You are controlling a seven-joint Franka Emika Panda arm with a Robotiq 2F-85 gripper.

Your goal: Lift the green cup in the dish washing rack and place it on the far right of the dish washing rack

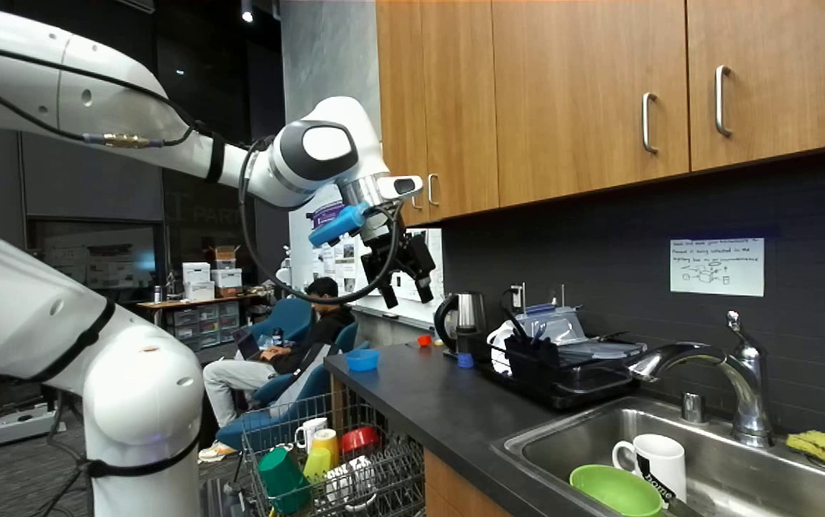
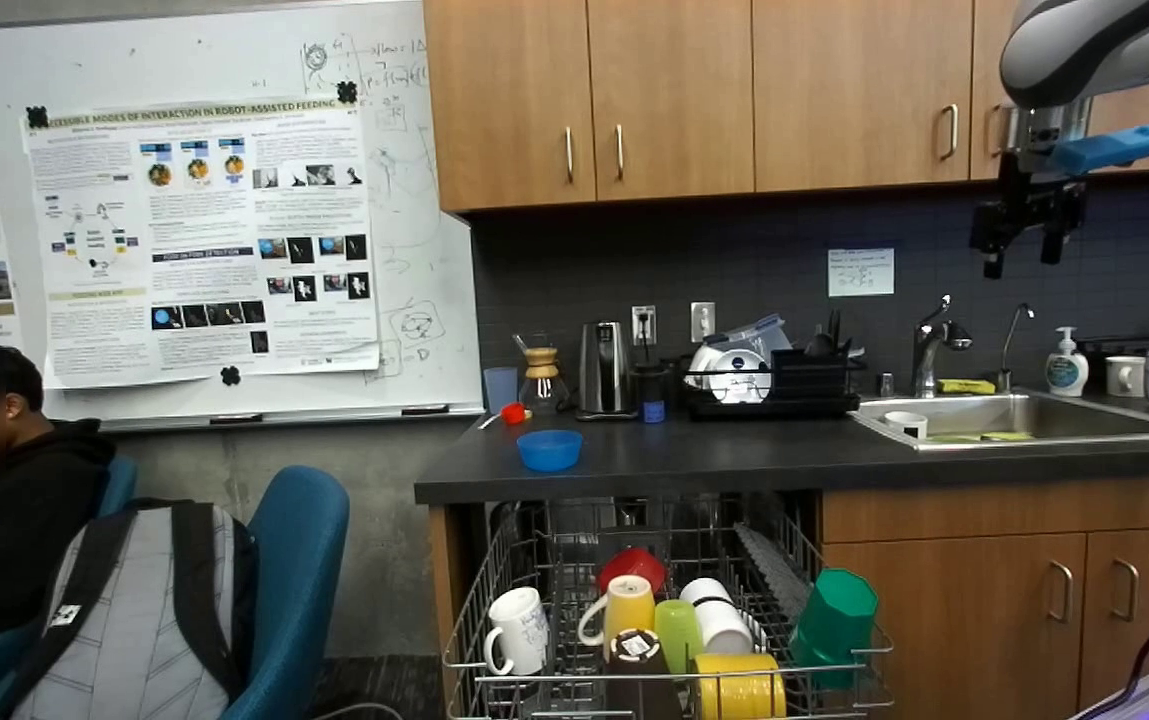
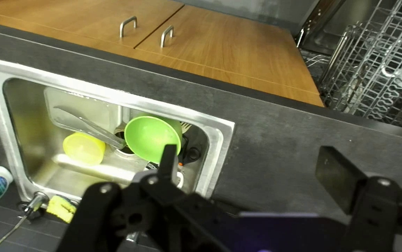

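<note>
A dark green cup (image 2: 836, 620) stands tilted at the right front corner of the pulled-out dishwasher rack (image 2: 574, 679). It also shows in an exterior view (image 1: 283, 480), at the near left of the rack (image 1: 405, 470). A smaller lime green cup (image 2: 679, 632) leans in the middle of the rack, beside a yellow mug. My gripper (image 1: 407, 291) is open and empty, high above the counter near the sink. In the wrist view its fingers (image 3: 246, 154) are wide apart over the bare counter. Only part of the rack (image 3: 372, 70) shows there; both green cups are out of that view.
The sink (image 3: 218, 147) holds a green bowl (image 3: 152, 138), a yellow cup (image 3: 83, 148) and a white mug. A black drying rack (image 2: 774, 405), a kettle (image 2: 606, 368) and a blue bowl (image 2: 550, 451) stand on the counter. Wooden cabinets (image 1: 584, 93) hang above. A person sits nearby.
</note>
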